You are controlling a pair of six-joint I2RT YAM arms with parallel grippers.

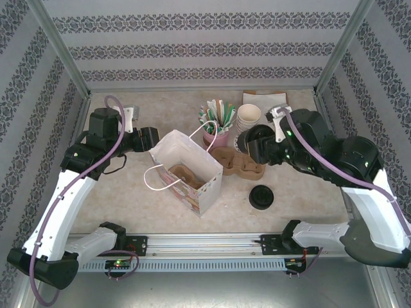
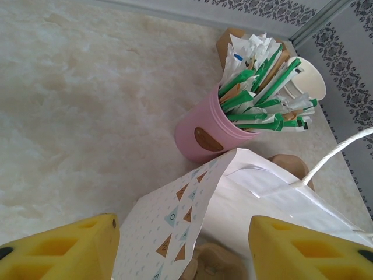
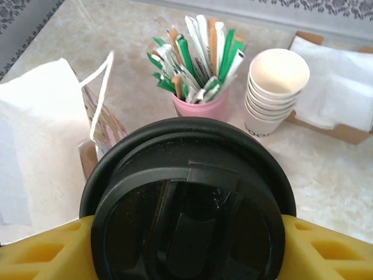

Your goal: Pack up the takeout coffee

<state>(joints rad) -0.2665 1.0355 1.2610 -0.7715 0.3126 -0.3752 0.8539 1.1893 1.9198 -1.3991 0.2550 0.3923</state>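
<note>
The takeout coffee [image 3: 186,198] faces the right wrist camera with its round black lid; the cream cup beneath is hidden. My right gripper [image 3: 186,256] is shut on it, one yellow finger [image 3: 41,254] on each side. From above, the coffee [image 1: 259,142] hangs over the right end of a brown cardboard carrier [image 1: 236,163], right of the open white paper bag [image 1: 186,168]. My left gripper [image 1: 151,138] is open at the bag's left rim. Its yellow fingers [image 2: 58,248] straddle the patterned bag wall [image 2: 175,227] without touching it.
A pink cup of sachets [image 1: 217,127] and a stack of lidless cream cups [image 1: 248,120] stand behind the bag, with napkins [image 1: 264,99] further back. A loose black lid lies at the front right. A brown carrier piece [image 1: 182,173] lies inside the bag.
</note>
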